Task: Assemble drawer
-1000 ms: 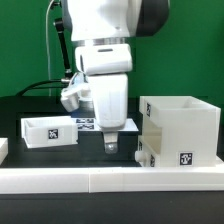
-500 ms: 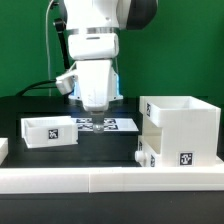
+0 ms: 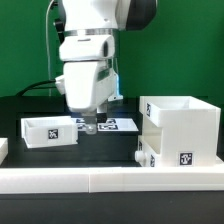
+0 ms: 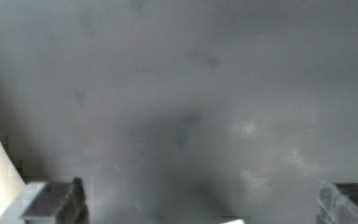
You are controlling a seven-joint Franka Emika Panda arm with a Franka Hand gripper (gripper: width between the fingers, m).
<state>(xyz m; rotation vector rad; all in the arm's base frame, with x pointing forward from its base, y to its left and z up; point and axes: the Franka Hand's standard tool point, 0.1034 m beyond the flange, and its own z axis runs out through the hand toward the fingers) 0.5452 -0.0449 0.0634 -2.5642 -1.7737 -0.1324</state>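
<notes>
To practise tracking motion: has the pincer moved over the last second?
Yes. The pincer has moved to the exterior view's left, away from the large white box and towards the small tray.

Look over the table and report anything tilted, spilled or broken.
Nothing stands out. The small open box and the large open box both sit upright, apart from each other, and the marker board lies flat on the table.

marker board (image 3: 120, 125): partly hidden behind the gripper (image 3: 91, 126), tags too small to be read | arm (image 3: 95, 30): cut off by the upper edge | white part (image 3: 3, 148) at the exterior view's left edge: cut off, kind not discernible | wrist view: surface blurred, fingers (image 4: 51, 201) cropped by the frame edge
</notes>
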